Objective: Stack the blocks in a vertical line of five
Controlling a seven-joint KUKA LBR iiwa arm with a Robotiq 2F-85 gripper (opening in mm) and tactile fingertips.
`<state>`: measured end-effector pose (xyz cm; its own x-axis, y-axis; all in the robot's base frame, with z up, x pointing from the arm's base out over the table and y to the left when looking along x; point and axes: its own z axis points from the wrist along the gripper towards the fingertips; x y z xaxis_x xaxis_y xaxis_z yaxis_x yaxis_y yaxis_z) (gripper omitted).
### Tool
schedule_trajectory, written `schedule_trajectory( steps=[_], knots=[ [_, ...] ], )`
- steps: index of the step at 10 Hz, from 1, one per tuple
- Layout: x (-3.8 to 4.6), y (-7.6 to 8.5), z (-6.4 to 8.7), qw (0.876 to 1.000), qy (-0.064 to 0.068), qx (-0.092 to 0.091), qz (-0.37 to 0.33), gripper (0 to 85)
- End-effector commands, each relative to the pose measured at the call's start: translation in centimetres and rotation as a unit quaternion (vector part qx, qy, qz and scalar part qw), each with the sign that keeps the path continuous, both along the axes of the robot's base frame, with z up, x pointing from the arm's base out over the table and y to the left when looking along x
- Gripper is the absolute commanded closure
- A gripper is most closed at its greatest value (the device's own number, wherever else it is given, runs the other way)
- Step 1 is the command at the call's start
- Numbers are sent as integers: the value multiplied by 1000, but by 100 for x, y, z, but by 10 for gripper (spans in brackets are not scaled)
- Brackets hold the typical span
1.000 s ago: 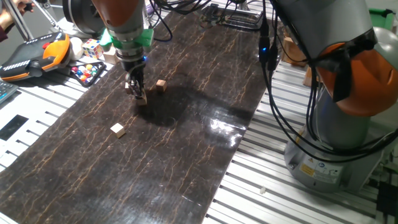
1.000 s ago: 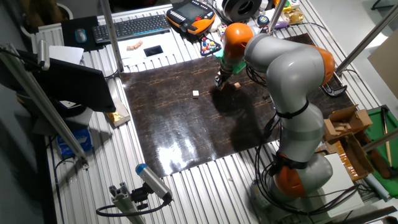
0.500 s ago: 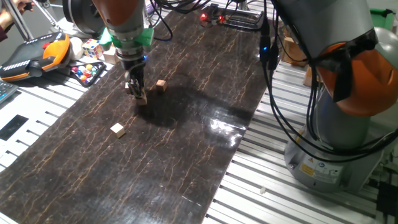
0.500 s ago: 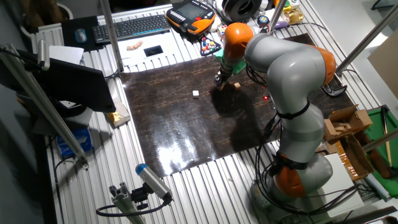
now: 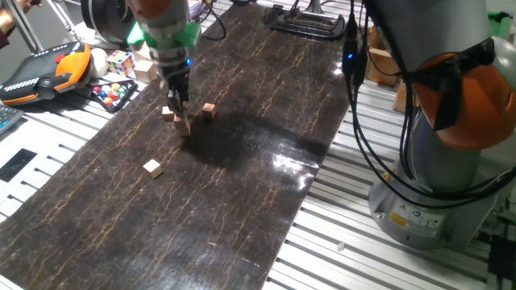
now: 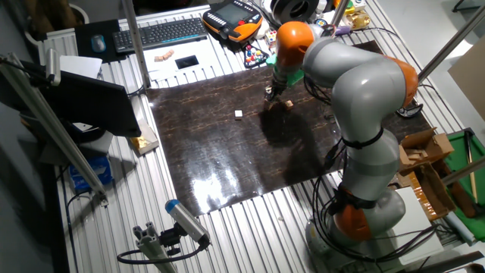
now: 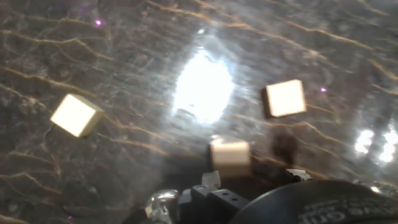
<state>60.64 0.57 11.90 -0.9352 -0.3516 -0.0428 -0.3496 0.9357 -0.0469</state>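
Observation:
Four spots on the dark mat (image 5: 242,185) hold small tan blocks. A short pile (image 5: 184,125) that looks two blocks high stands just below my gripper (image 5: 178,103). The gripper hangs slightly above it, open, with nothing between its fingers. Single blocks lie to the left (image 5: 168,113), to the right (image 5: 209,110) and nearer the front (image 5: 152,167). The hand view shows the pile's top (image 7: 230,154) close and blurred, with a block on either side (image 7: 76,115) (image 7: 285,98). In the other fixed view the gripper (image 6: 272,93) hovers near two blocks (image 6: 289,104) (image 6: 239,114).
Left of the mat sit a Rubik's cube (image 5: 120,62), a tray of coloured balls (image 5: 113,94) and an orange-black pendant (image 5: 48,68). The arm's own base (image 5: 435,177) stands to the right. A keyboard (image 6: 159,32) lies beyond the mat's far edge.
The gripper has risen off the pile, leaving its block there. The block to its left, hidden behind the fingers before, now shows.

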Motion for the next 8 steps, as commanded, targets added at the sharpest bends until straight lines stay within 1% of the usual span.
schedule_trajectory(
  steps=[1, 2, 3, 4, 5, 6, 7, 8],
  knots=[
    [-8, -82, 70, 1000, 1, -1, -1, 290],
    [-26, -191, 113, 1000, 4, -1, -8, 290],
    [-44, -288, 97, 1000, 1, 3, -14, 290],
    [-57, -365, 57, 1000, -4, 9, -21, 290],
    [-60, -420, 7, 1000, 1, 10, -29, 303],
    [-62, -479, -49, 999, 7, 11, -43, 357],
    [-71, -539, -106, 998, 8, 13, -61, 383],
    [-74, -599, -184, 998, 7, 17, -67, 367]
  ],
)
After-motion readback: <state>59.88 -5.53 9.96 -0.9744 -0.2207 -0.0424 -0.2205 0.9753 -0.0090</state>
